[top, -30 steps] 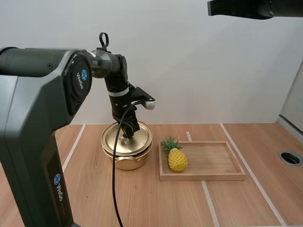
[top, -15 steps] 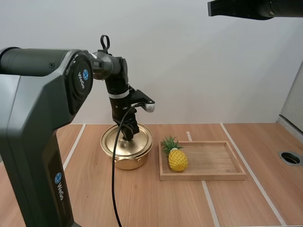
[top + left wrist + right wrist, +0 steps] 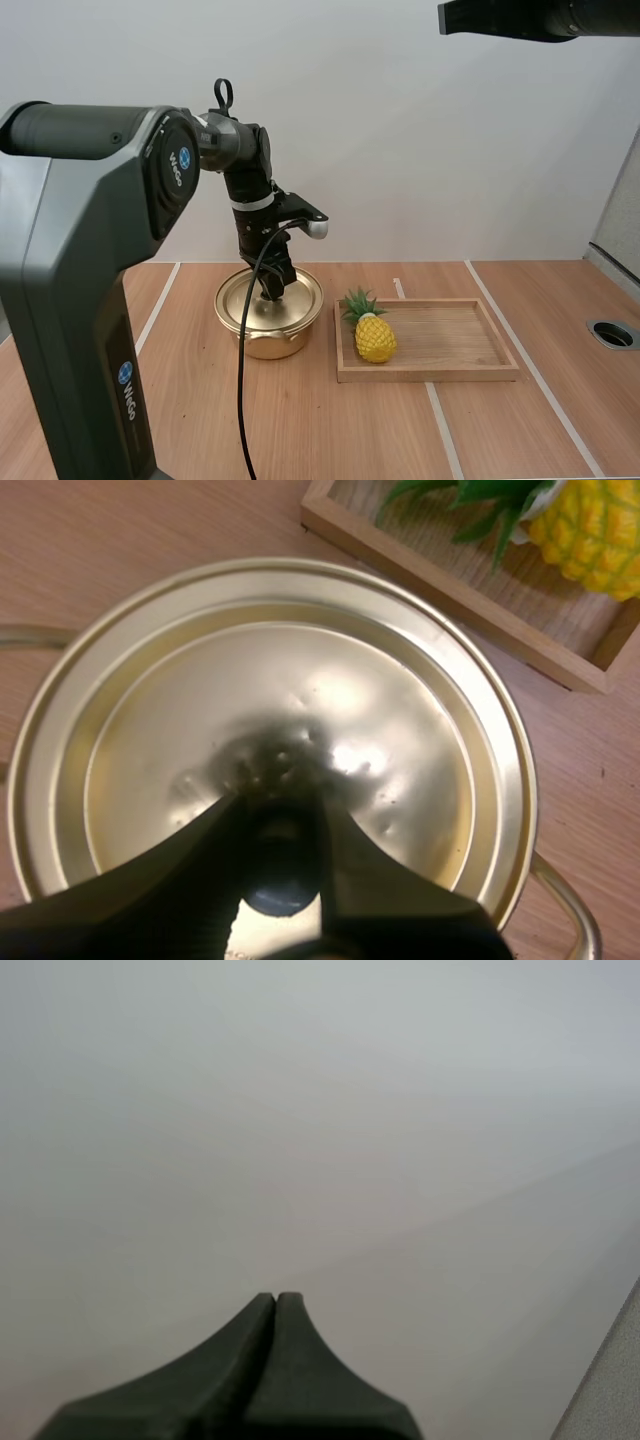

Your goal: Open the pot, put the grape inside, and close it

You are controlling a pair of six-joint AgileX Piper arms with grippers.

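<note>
A gold pot (image 3: 268, 342) stands on the table left of the wooden tray, its gold lid (image 3: 245, 300) on top. My left gripper (image 3: 274, 290) reaches down onto the middle of the lid. In the left wrist view its fingers (image 3: 200, 870) pinch the dark lid knob (image 3: 280, 890) at the centre of the lid (image 3: 330, 710). I cannot tell whether the lid rests on the pot or hangs just above it. My right gripper (image 3: 275, 1305) is shut on nothing, high up and facing a blank wall. A yellow toy pineapple (image 3: 375, 337) lies in the tray.
The wooden tray (image 3: 450, 372) sits right of the pot, with the pineapple (image 3: 590, 530) at its left end, close to the pot's rim. A round hole (image 3: 612, 334) is set in the table at the far right. White tape lines cross the tabletop.
My left gripper has shifted slightly down with the lid knob held in it. The pineapple and tray have not moved.
</note>
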